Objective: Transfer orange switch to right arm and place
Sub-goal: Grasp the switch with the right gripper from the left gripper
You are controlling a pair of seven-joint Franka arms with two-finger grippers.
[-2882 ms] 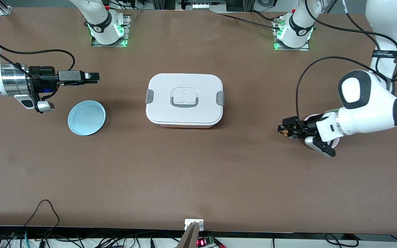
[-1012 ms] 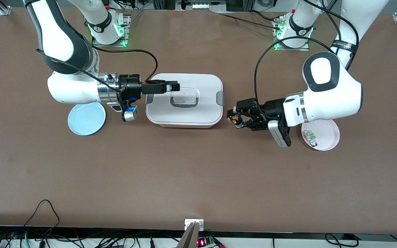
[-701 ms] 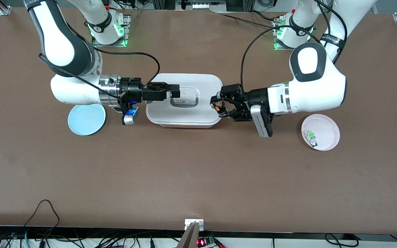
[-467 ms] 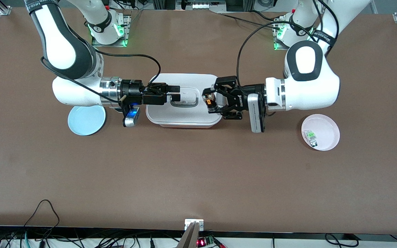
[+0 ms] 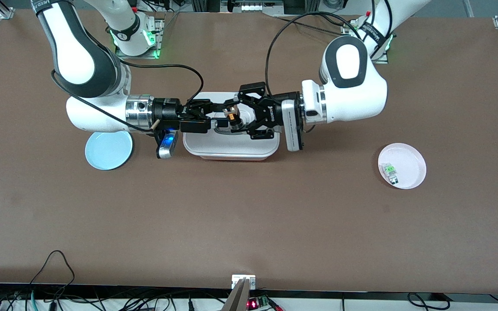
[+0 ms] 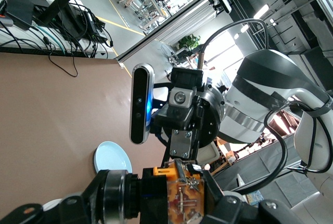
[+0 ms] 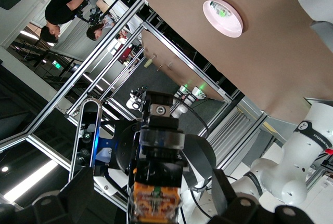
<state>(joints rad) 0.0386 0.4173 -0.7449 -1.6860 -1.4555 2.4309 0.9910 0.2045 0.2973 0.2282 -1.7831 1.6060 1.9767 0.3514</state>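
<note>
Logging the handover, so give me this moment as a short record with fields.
Left gripper: shut on the tiny black-and-orange switch, over the white lidded box
Right gripper: open, fingers either side of the switch, over the same box
Handover: not yet done
Round light-blue plate: toward the right arm's end, bare
Round pink plate: toward the left arm's end, holds a small clear-and-green component

The orange switch [image 5: 232,115] is a tiny black stub with orange markings, pinched in the closed left gripper [image 5: 236,117] above the white box lid. The right arm [image 5: 102,108], white with dark panels, lies level facing it, its gripper [image 5: 212,116] spread open just beside the switch.
</note>
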